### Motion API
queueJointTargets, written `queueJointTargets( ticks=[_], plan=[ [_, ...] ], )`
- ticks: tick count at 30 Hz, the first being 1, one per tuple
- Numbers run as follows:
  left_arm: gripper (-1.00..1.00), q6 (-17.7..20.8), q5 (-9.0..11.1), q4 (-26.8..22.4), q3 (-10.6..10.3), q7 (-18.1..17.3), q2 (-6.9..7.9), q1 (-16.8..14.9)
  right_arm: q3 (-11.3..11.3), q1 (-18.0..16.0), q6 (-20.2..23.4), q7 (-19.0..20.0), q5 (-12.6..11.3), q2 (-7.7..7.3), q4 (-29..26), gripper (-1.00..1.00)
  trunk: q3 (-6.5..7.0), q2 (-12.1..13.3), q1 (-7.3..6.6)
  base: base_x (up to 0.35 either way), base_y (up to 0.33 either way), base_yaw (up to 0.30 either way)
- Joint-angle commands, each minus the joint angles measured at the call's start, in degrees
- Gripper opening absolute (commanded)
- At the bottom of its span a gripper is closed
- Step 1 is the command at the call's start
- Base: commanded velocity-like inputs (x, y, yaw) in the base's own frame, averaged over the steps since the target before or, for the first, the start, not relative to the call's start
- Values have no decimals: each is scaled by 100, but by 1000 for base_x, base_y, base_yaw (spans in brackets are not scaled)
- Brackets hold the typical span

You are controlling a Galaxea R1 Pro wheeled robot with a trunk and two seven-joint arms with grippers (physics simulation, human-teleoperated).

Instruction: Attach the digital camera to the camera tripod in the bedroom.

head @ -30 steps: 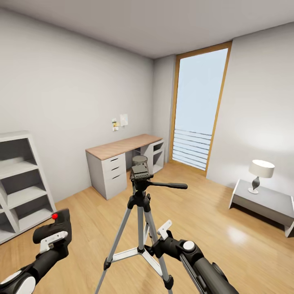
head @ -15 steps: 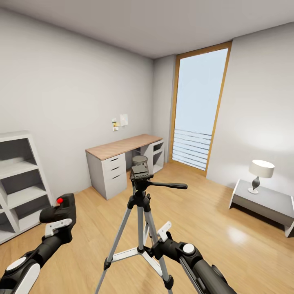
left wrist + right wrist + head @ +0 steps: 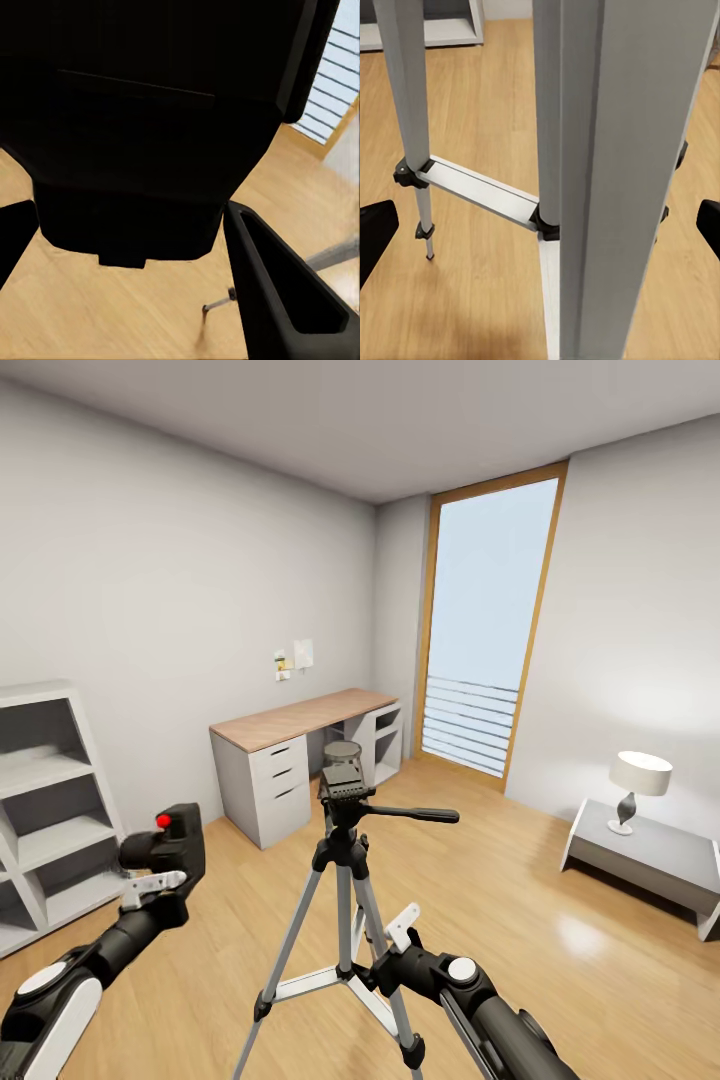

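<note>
Left gripper (image 3: 158, 877): holds the digital camera (image 3: 168, 849) tight; it has moved up and closer to the camera tripod (image 3: 343, 880).
Right gripper (image 3: 393, 943): open wide, a tripod leg between its fingers.
Tripod top: above and beside the camera.
Meaning: mounting comes soon, probably.

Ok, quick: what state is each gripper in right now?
Left gripper: closed on the camera.
Right gripper: open, fingers on either side of the tripod leg.

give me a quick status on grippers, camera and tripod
Left gripper shut on digital camera, left of and below the tripod head. Right gripper open around a camera tripod leg. Nothing between.
</note>
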Motion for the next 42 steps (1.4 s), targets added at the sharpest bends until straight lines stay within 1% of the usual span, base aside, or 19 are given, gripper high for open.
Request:
queueJointTargets(
  ticks=[1, 4, 5, 8, 12, 13, 14, 18, 19, 21, 23, 24, 26, 27, 29, 30, 33, 36, 42],
  plan=[
    [-100, 50, 5, -30, 12, -170, 2, -39, -7, 0, 22, 26, 49, 2, -8, 100, -3, -5, 2, 0, 0, 0],
    [-100, 92, -26, -76, 27, -559, 7, -192, -7, 0, 21, 29, 48, 1, -7, 100, -3, -5, 2, 0, 0, 0],
    [-100, 92, -26, -76, 27, -559, 7, -192, -7, 0, 21, 30, 48, 1, -7, 100, -3, -5, 2, 0, 0, 0],
    [-100, 182, -33, -102, 36, -747, 5, -385, -7, 0, 21, 31, 48, 1, -7, 100, -3, -5, 2, 0, 0, 0],
    [-100, 469, -40, -153, 40, -864, 12, -675, -7, 2, 20, 32, 48, 1, -6, 100, -3, -5, 2, 0, 0, 0],
    [-100, 469, -40, -153, 40, -864, 12, -675, -7, 2, 20, 32, 48, 1, -6, 100, -3, -5, 2, 0, 0, 0],
    [-100, 555, -41, -172, 41, -880, 19, -754, -7, 3, 20, 32, 48, 1, -6, 100, -3, -5, 2, 0, 0, 0],
    [-100, 829, -43, -224, 31, -937, 103, -1087, -7, 3, 20, 33, 48, 1, -6, 100, -3, -5, 2, 0, 0, 0],
    [-100, 829, -43, -224, 31, -937, 103, -1087, -7, 3, 20, 33, 48, 1, -6, 100, -3, -5, 2, 0, 0, 0],
    [-100, 880, -42, -239, 14, -1018, 154, -1242, -7, 5, 20, 34, 48, 1, -6, 100, -3, -5, 2, 0, 0, 0],
    [-100, 904, -40, -245, 3, -1259, 193, -1368, -7, 4, 20, 37, 48, 1, -6, 100, -3, -5, 2, 0, 0, 0],
    [-100, 911, -42, -244, 1, -1462, 208, -1435, -7, 3, 20, 38, 48, 1, -6, 100, -3, -5, 2, 0, 0, 0],
    [-100, 942, -54, -224, 3, -1982, 232, -1596, -7, 2, 20, 39, 48, 1, -6, 100, -3, -5, 2, 0, 0, 0],
    [-100, 964, -53, -208, 7, -2259, 241, -1690, -7, 2, 20, 40, 46, 1, -6, -100, -3, -5, 2, 0, 0, 0],
    [-100, 1024, -53, -176, 15, -2735, 255, -1852, -7, 3, 20, 42, 43, 1, -6, -100, -3, -5, 2, 0, 0, 0],
    [-100, 1066, -57, -159, 14, -2910, 261, -1919, -8, 4, 20, 44, 44, 1, -6, -100, -3, -5, 2, 0, 0, 0],
    [-100, 1197, -156, -125, -4, -3255, 289, -2068, -8, 5, 20, 47, 41, 1, -6, -100, -3, -5, 2, 0, 0, 0],
    [-100, 1304, -387, -108, -39, -3484, 314, -2207, -7, 7, 20, 49, 42, 1, -9, -100, -3, -5, 2, 0, 0, 0],
    [-100, 1579, -951, -115, -269, -4107, 350, -2601, -3, 8, 19, 50, 46, 1, -8, -100, -3, -5, 2, 0, 0, 0]
  ],
)
